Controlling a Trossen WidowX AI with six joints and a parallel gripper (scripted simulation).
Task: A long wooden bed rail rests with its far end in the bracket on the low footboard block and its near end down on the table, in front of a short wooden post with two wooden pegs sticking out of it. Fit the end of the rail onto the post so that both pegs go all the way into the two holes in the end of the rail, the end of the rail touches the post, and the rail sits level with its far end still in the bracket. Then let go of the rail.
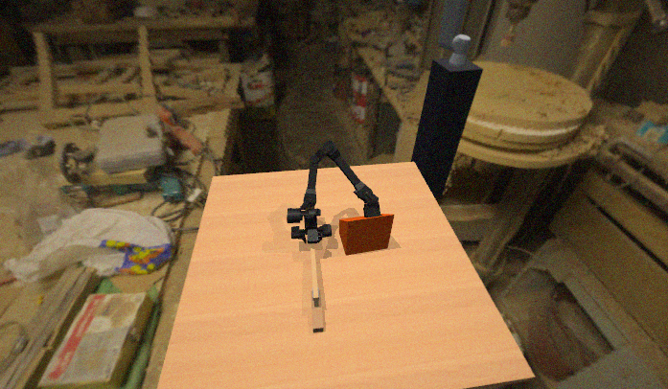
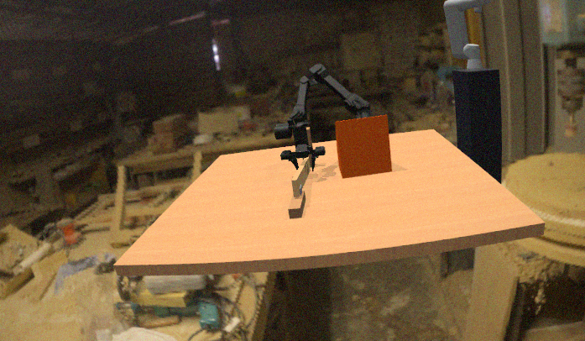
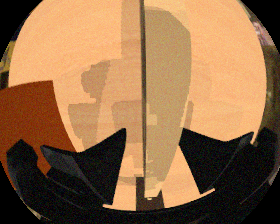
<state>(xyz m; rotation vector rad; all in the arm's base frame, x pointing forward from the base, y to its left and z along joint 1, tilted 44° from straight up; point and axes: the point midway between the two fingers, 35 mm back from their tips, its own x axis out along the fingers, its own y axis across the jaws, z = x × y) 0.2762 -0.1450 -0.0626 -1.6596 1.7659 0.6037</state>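
The long wooden rail (image 1: 314, 270) (image 2: 300, 182) (image 3: 141, 63) runs down the middle of the table (image 1: 399, 313) (image 2: 413, 212). Its far end sits in the dark bracket on the low footboard block (image 1: 318, 319) (image 2: 296, 208). Its near end lies under my gripper (image 1: 312, 240) (image 2: 303, 163) (image 3: 153, 136). The gripper points straight down and straddles that end, one finger on each side. In the wrist view a gap shows between each fingertip and the rail, so the fingers stand partly open and not pressed on it. The short post and its pegs are hidden beneath the gripper.
An orange block (image 1: 365, 234) (image 2: 363, 146) (image 3: 24, 123) stands on the table just right of the gripper, in front of the arm's base. A tall dark blue pillar (image 1: 445, 121) (image 2: 476, 118) stands off the table's back right corner. Workshop clutter surrounds the table.
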